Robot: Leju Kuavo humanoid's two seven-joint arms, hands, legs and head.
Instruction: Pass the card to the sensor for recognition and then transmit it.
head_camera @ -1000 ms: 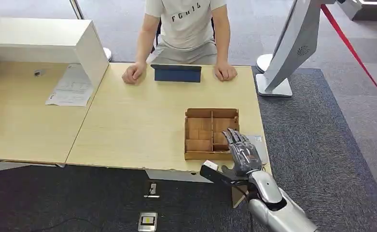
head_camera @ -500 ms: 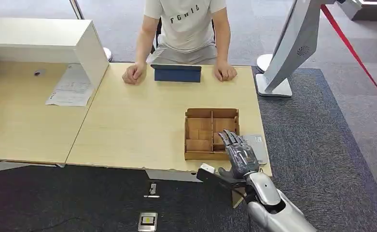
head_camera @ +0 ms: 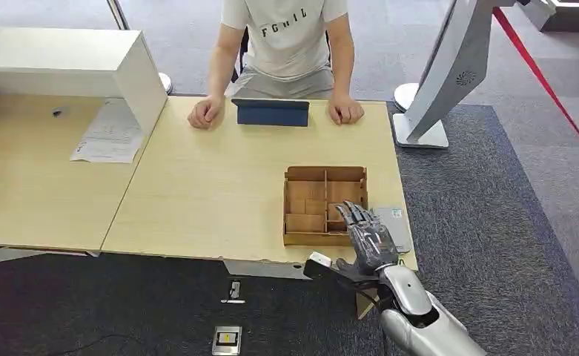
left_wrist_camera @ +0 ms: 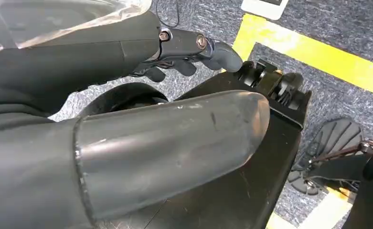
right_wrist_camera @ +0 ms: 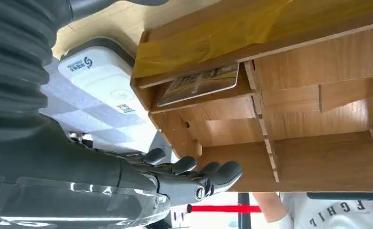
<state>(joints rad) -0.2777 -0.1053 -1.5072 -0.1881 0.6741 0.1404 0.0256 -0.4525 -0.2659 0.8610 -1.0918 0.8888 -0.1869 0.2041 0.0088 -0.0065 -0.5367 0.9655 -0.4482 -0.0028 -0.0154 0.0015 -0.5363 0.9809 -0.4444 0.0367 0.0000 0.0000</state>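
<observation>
Wooden box (right_wrist_camera: 289, 119) compartment, printed card (right_wrist_camera: 201, 83) flat inside.

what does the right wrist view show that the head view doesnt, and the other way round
Right wrist view alone: a card lying in a compartment at one corner of the wooden box, and the printed markings on the white sensor beside the box.

Head view alone: the whole table, the dark tablet in front of the seated person, the papers, and the white stand on the carpet.

Both: the right hand empty with fingers extended over the near right corner of the divided wooden box, plus the person.
</observation>
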